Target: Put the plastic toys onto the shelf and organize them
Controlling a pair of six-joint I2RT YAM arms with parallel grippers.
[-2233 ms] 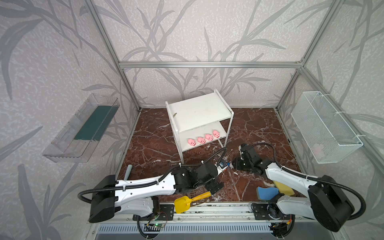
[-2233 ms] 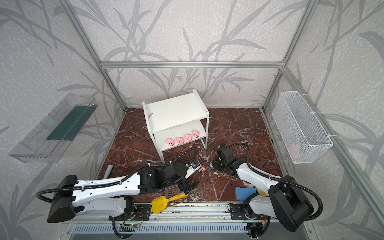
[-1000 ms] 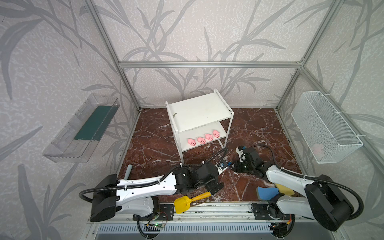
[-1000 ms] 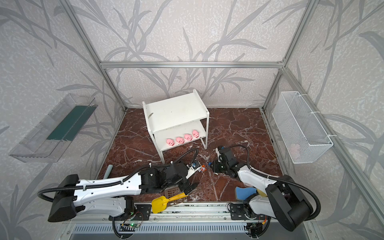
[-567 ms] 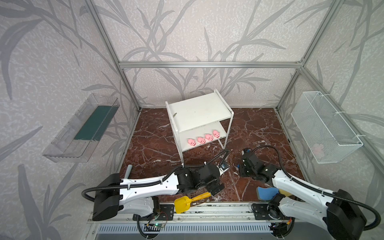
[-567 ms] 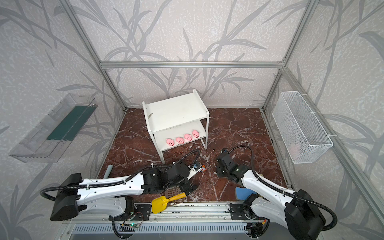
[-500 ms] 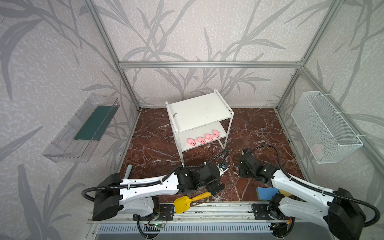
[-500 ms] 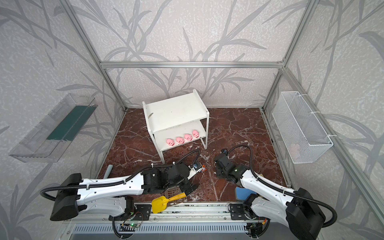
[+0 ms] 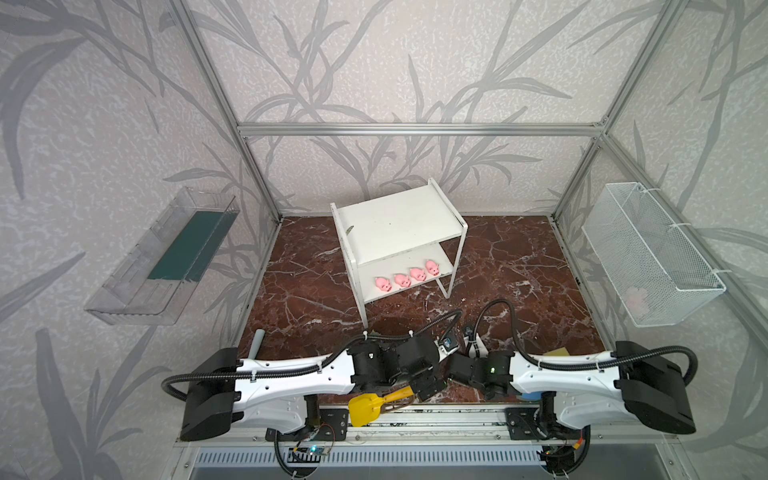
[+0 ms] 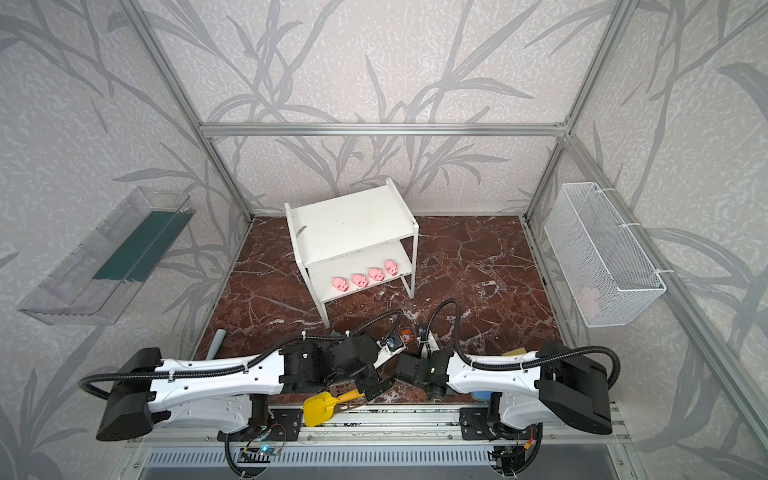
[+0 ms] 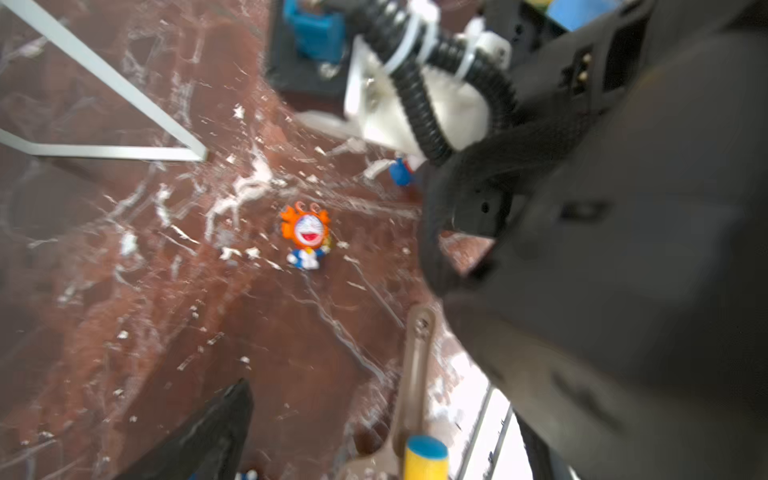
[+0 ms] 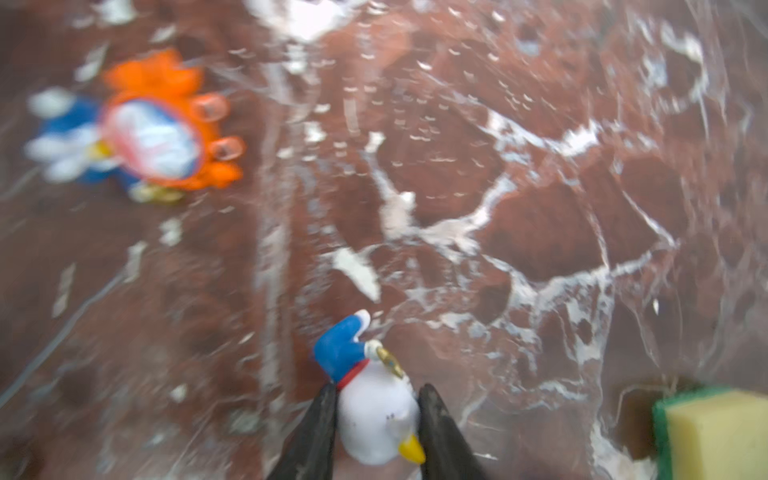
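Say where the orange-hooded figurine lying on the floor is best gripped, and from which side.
Grip the orange figurine across its big round head, coming straight down from above. It seems to lie face up on the floor, so the head is the widest, highest part, while the blue body is tiny and low. Fingers probably seat best on the head's two sides.

Four pink pigs [image 9: 402,280] stand in a row on the lower board of the white shelf [image 9: 399,226], while the left arm [image 9: 291,374] and right arm [image 9: 561,372] stretch low toward each other in front, beside a yellow scoop [image 9: 363,409].
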